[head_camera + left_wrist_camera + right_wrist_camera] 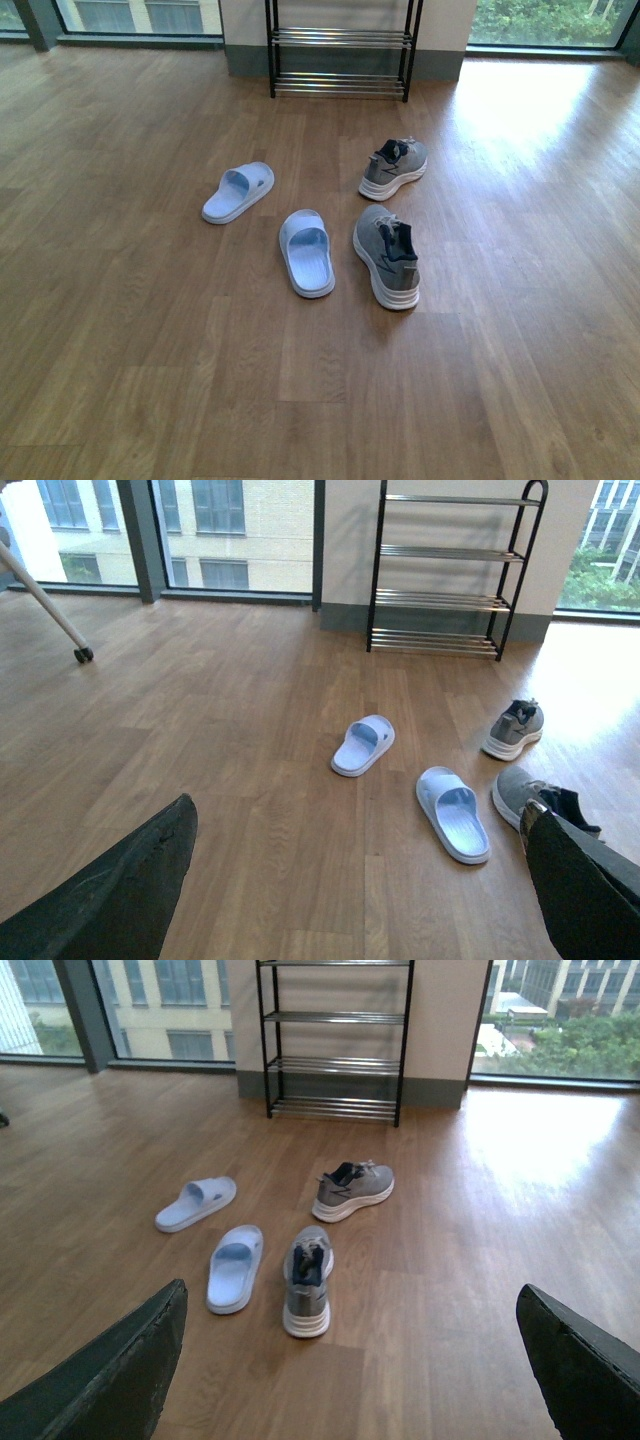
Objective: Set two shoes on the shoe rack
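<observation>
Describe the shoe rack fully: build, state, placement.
The shoe rack has a thin black frame, a rounded loop topping its side end, and four tiers of shiny chrome bars. It stands upright on the wood floor, right in front of the pale wall between the windows. Every tier is bare.

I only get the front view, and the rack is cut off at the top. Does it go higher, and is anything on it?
Observer: Yes. The left wrist view shows the rack whole: more chrome shelves above, nothing on any.
Operator: I see no arms. Holding anything?
Observer: No. The left gripper and right gripper are both open wide, nothing between.
Operator: Anything else?
Observer: A slanted white pole ending in a small wheel, in the left wrist view only.
</observation>
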`<state>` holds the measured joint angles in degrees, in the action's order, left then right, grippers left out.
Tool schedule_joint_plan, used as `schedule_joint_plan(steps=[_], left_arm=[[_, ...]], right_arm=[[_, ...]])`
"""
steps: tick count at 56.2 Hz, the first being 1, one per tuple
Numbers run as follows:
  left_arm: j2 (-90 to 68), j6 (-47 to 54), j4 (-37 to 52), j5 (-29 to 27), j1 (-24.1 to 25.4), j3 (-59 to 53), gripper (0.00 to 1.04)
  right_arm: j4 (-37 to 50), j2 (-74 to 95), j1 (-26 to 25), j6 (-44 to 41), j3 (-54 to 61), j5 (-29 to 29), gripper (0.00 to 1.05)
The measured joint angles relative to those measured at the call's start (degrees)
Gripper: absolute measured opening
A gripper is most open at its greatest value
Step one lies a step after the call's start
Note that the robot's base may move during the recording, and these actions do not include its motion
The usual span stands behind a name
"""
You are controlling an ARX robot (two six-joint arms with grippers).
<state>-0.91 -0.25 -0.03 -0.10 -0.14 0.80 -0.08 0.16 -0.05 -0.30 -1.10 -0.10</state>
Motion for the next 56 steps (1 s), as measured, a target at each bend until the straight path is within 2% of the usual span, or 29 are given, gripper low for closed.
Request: schedule_joint_plan(steps=[56], left_arm=[[0.0, 0.0, 0.0, 0.1, 0.0, 0.0, 0.95]], right_arm=[[0.0, 0.0, 0.0, 0.1, 0.0, 0.3, 0.95]])
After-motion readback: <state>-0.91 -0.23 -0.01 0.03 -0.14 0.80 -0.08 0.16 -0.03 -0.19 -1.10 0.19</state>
